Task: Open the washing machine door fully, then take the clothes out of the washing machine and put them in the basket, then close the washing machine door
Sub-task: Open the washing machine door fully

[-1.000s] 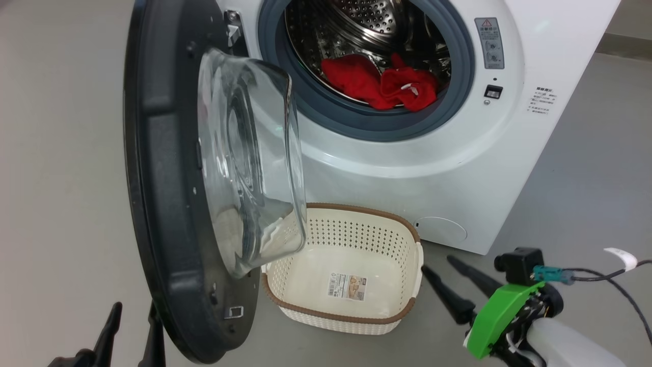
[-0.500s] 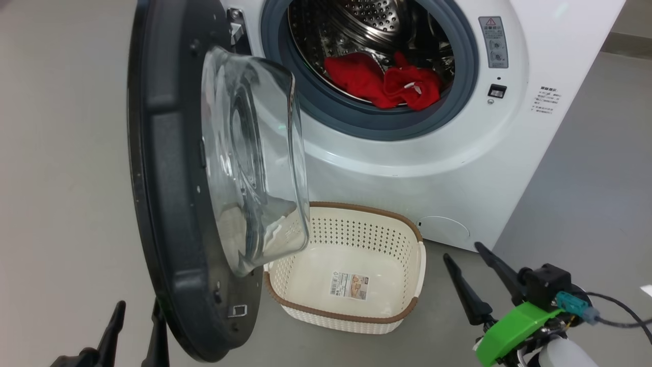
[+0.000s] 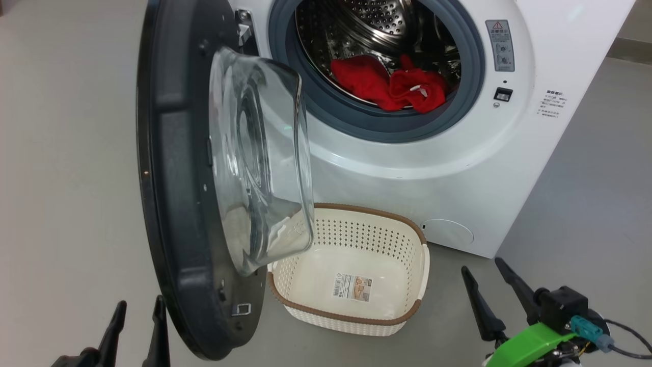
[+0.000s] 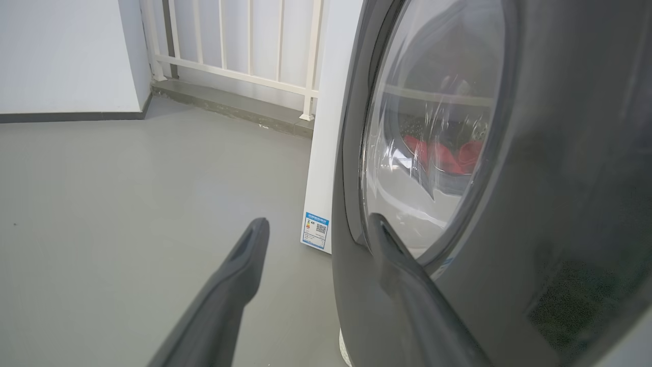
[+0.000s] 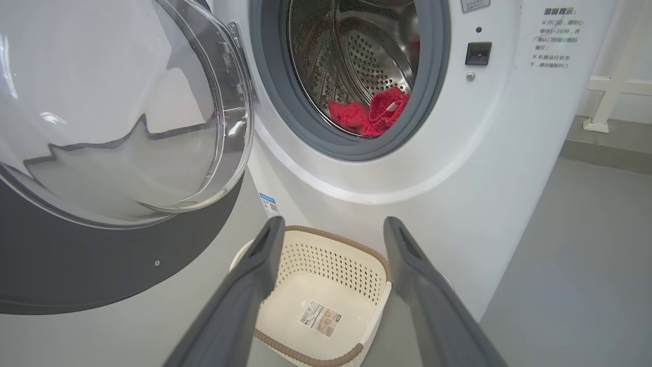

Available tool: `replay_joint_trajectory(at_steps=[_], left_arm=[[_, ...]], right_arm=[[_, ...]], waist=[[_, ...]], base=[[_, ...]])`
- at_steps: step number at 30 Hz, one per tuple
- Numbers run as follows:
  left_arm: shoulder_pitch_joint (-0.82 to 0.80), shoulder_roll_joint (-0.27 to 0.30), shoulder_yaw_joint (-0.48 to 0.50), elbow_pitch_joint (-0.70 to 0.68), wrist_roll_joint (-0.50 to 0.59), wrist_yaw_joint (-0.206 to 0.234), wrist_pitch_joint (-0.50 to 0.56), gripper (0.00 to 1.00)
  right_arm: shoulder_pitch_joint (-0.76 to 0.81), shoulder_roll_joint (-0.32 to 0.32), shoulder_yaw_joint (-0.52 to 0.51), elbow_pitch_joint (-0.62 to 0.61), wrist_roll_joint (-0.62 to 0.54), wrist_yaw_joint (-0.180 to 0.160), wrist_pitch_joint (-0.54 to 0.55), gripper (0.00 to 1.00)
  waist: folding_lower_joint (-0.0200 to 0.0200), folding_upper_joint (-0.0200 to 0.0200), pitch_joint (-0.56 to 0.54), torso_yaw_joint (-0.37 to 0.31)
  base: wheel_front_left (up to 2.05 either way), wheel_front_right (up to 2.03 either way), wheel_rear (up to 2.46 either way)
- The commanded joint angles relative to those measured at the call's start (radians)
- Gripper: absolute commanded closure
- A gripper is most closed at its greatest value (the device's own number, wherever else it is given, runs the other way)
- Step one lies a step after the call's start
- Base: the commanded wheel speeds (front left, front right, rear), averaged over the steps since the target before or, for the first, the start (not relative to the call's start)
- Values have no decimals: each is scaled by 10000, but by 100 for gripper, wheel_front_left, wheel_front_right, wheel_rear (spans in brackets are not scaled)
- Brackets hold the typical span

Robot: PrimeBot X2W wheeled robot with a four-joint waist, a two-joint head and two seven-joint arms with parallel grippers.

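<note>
- The washing machine (image 3: pixel 458 168) stands on the grey floor (image 3: pixel 66 153), and its round opening shows the perforated steel drum (image 3: pixel 377 25) inside a grey gasket (image 3: pixel 387 128).
- The washing machine door (image 3: pixel 173 204) is swung out on the hinge at the left of the opening. It stands roughly square to the machine's front, with its dark inner rim and bulging glass bowl (image 3: pixel 260 158) turned toward the basket.
- The clothes (image 3: pixel 392 86) are a bunched red heap with a small white mark. They lie at the bottom front of the drum, just behind the gasket's lower lip.
- The basket (image 3: pixel 346 318) sits on the floor close in front of the machine, below the opening. It holds nothing but the paper label (image 3: pixel 352 287) on its bottom.
- In the head view the glass bowl overlaps the basket's rear left corner; whether they touch I cannot tell.
- The left pincer (image 3: pixel 141 302) is low at the door's outer side with its fingers spread and nothing between them. In the left wrist view one finger lies across the door's black rim — contact cannot be judged.
- The right pincer (image 3: pixel 482 265) hangs to the right of the basket, near the round white flap (image 3: pixel 448 233). Its fingers are wide apart and empty — the right wrist view frames the basket between them.
- A small blue label (image 4: pixel 316 230) sits low on the machine's side panel, with a white railing (image 4: pixel 244 46) behind.
</note>
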Motion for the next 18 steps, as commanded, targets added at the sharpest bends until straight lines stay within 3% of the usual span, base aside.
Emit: replay_joint_trajectory(at_steps=[1, 16, 17, 18], left_arm=[[-369, 148, 295, -215, 109, -29, -124, 0], [-386, 179, 366, -234, 194, -29, -124, 0], [-411, 184, 461, -273, 216, -29, -124, 12], [-440, 210, 561, -316, 249, -29, -124, 100]], right_arm=[[88, 50, 148, -179, -80, 16, -120, 0], [365, 242, -227, -34, -265, 16, -120, 0], [364, 239, -236, -30, -269, 16, -120, 0], [363, 235, -245, -26, -277, 16, -120, 0]], waist=[[0, 0, -11, 14], [0, 0, -158, 53], [0, 0, -170, 60], [0, 0, -184, 68]], base=[[0, 0, 0], [0, 0, 0], [0, 0, 0], [0, 0, 0]])
